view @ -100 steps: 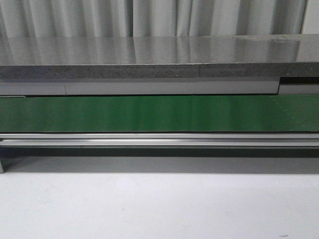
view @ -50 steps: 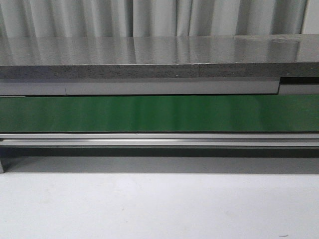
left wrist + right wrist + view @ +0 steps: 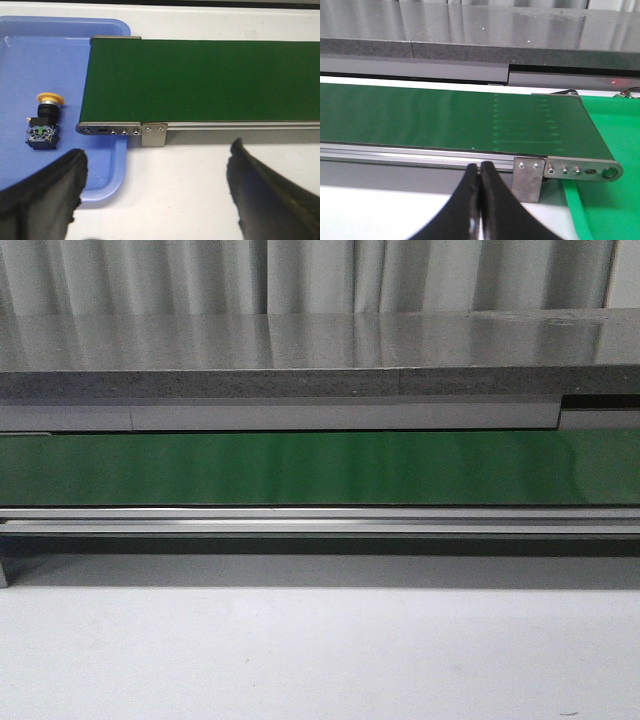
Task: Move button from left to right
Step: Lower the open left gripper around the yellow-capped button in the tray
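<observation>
The task stands at its very start: the button [image 3: 44,121] lies untouched on its side in the blue tray [image 3: 107,175] at the left end of the green conveyor belt [image 3: 200,80], yellow cap toward the far side and dark blocky body toward the near side. It sits just beside the belt's end roller bracket [image 3: 107,130], apart from it, and nothing holds it.

The left gripper [image 3: 155,192] hangs above the white table with its jaws spread wide and empty; the button shows beyond its left finger, off the line between the two fingers. The right gripper [image 3: 480,200] is clenched, fingertips pressed together on nothing, waiting near the right end of the belt, where a green tray [image 3: 615,210] sits under the roller.

The step in hand looks like the approach for pickup. The next move likely calls for the left gripper to shift left over the blue tray, centre its jaws on the button's body, descend and close. Since the button lies tipped over, the blocky body seems the surer place to pinch than the round cap.

The front view shows only the belt [image 3: 320,468], the grey shelf [image 3: 320,340] behind and the white table [image 3: 320,650]; against the earlier frames nothing there differs, with no arm and no button in sight.
</observation>
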You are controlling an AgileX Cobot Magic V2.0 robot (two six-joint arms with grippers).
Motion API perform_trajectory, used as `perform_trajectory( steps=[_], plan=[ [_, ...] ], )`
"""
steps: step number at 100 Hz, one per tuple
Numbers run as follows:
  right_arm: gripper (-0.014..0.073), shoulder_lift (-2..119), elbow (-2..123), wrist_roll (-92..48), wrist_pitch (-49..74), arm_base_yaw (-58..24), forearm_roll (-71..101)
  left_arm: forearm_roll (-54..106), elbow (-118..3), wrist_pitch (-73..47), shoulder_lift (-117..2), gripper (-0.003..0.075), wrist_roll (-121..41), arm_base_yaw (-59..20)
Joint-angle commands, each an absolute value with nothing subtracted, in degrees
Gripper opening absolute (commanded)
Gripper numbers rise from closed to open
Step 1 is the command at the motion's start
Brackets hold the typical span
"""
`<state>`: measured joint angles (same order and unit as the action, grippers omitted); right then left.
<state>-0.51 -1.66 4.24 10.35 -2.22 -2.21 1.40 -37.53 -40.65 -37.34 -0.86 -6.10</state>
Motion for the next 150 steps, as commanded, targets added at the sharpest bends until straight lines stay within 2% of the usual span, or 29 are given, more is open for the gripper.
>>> perform_trajectory(
  steps=[1,33,49,83,112,150],
  plan=[
    [-0.0068,-1.52,-1.72,4.12,5.80,-2.16,-2.53,1.63,-39.65,-36.89,-37.65,0.0634,-0.49,-6.55],
    [-0.0068,-1.52,-1.72,4.12,5.80,-2.16,-2.53,-1.87,-40.72,-38.83,-40.49,0.0632,2.63,-4.82],
    [-0.0068,-1.52,-1.72,4.12,5.80,-2.16,-2.53,-4.94,-46.78,-44.09,-48.20,0.0632,2.63,1.50],
    [-0.0068,-1.52,-1.72,4.12,5.80,-2.16,-2.53,-5.30,-61.58,-45.90,-68.53,0.0632,-2.49,14.40],
    [-0.0068,-1.52,-1.72,4.12,5.80,-2.16,-2.53,-5.28,-68.81,-46.78,-86.01,0.0632,-5.12,15.24],
    [-0.0068,-1.52,-1.72,4.12,5.80,-2.16,-2.53,-5.83,-71.34,-44.49,-97.24,0.0632,-5.12,15.24]
  ],
)
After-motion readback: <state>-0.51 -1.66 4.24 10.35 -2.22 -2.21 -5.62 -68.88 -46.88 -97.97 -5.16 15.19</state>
